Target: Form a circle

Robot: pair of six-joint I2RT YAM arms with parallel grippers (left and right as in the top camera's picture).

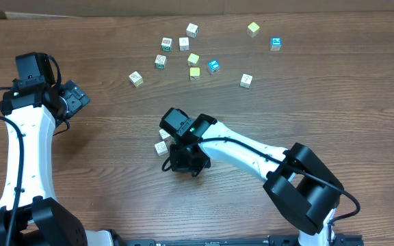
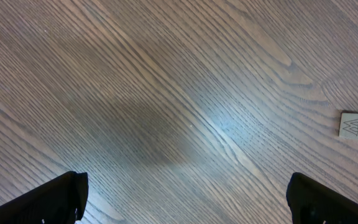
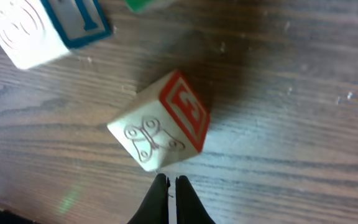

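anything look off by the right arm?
The red-faced cube sits turned corner-on to the shut right tool, out of line with the blue-faced cube nearby. Whether it's tipped up I can't tell. Nothing looks damaged.

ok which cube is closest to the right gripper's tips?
The red-framed cube with the butterfly face, directly ahead of the shut right gripper. The blue-framed cube sits farther off, top left of the right wrist view.
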